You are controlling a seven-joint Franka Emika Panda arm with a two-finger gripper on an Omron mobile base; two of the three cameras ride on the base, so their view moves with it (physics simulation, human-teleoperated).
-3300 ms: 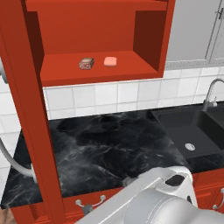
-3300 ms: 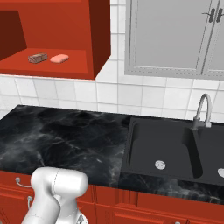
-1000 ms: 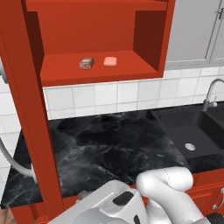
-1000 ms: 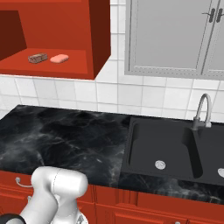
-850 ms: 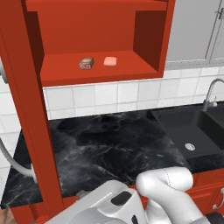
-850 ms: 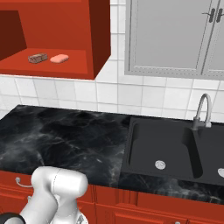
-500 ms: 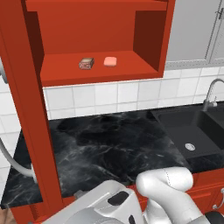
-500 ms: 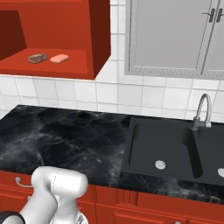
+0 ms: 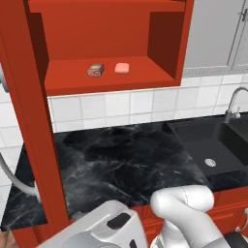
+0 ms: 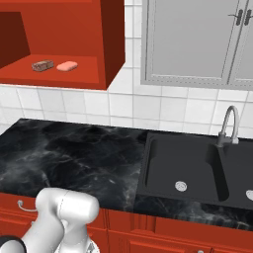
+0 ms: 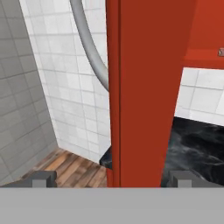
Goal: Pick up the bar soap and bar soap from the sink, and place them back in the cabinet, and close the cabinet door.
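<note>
Both bar soaps lie side by side on the shelf of the open red cabinet (image 9: 160, 43): the brown block (image 9: 95, 70) (image 10: 43, 65) on the left, the salmon-pink bar (image 9: 122, 68) (image 10: 66, 65) on the right. The black sink (image 9: 213, 147) (image 10: 185, 165) has nothing in it but its drain. The cabinet door (image 9: 29, 121) (image 11: 140, 87) stands swung open, edge-on at the left, its curved silver handle (image 9: 14, 179) (image 11: 89, 43) on the outer face. In the hand view my gripper (image 11: 113, 179) is open, low and close in front of the door's edge, with nothing held.
A black marble counter (image 9: 121, 160) (image 10: 74, 153) runs below the cabinet, over red drawer fronts (image 10: 163, 237). A silver faucet (image 10: 226, 123) rises behind the sink. A pale grey wall cabinet (image 10: 197, 39) hangs on the right. A tiled wall and wooden floor (image 11: 74, 168) lie beyond the door.
My arm's links at the bottom of the left base view have swung and shifted slightly. The soaps, the door and the camera views have stayed put.
</note>
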